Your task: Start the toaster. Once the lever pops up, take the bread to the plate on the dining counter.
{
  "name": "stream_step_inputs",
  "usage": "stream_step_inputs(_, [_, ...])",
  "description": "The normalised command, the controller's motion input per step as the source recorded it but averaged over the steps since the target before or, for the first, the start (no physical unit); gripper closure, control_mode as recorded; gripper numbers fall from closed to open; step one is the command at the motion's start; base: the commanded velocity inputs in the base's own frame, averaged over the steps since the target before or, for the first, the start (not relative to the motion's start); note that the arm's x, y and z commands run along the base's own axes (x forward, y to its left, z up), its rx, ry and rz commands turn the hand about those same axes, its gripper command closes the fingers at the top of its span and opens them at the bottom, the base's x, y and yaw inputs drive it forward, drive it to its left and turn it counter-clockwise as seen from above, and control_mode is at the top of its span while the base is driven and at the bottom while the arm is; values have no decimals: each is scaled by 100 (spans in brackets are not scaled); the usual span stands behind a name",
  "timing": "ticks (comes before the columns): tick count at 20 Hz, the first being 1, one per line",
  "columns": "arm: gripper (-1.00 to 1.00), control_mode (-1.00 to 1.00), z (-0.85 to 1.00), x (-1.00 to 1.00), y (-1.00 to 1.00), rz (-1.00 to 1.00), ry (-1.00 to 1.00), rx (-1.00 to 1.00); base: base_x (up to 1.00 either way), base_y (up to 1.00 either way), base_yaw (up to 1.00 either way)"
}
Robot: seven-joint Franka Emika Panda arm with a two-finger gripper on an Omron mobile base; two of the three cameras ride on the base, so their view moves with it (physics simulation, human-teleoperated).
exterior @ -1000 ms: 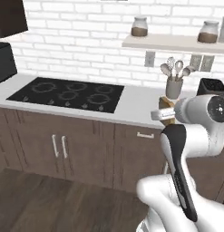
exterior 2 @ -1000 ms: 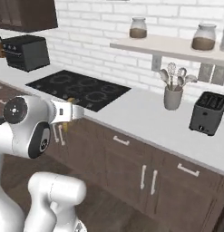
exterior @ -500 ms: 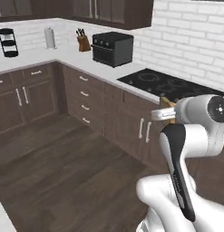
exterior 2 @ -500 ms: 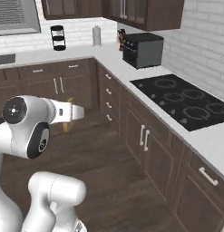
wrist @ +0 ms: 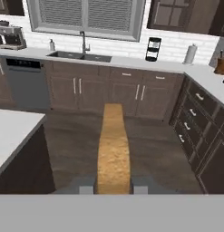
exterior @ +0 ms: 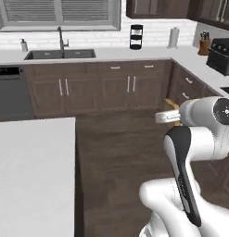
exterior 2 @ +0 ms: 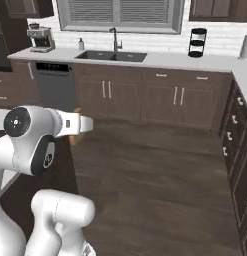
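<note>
I hold the bread [wrist: 113,149] pinched in my gripper [wrist: 113,185]; the dining counter [exterior: 32,166] corner is near, open floor [exterior 2: 160,175] ahead.

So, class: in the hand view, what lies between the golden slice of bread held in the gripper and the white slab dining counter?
Only bare dark wood floor separates the golden bread slice from the white dining counter, seen in the hand view.

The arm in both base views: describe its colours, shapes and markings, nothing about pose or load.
The arm is glossy white, built of rounded tubular links. A long black panel runs along the link low in the left base view. Its big joints end in dark round caps with small pale markings at the centre, one cap in each base view. The gripper shows two small dark grey finger tips in the hand view. No cables are visible.
</note>
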Motion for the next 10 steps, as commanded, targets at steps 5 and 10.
stream_step_inputs(5, [100, 100, 0, 0, 0, 0, 0, 0, -49, -39, 83])
stream_step_inputs(10, [100, 100, 0, 0, 0, 0, 0, 0, -93, -46, 70])
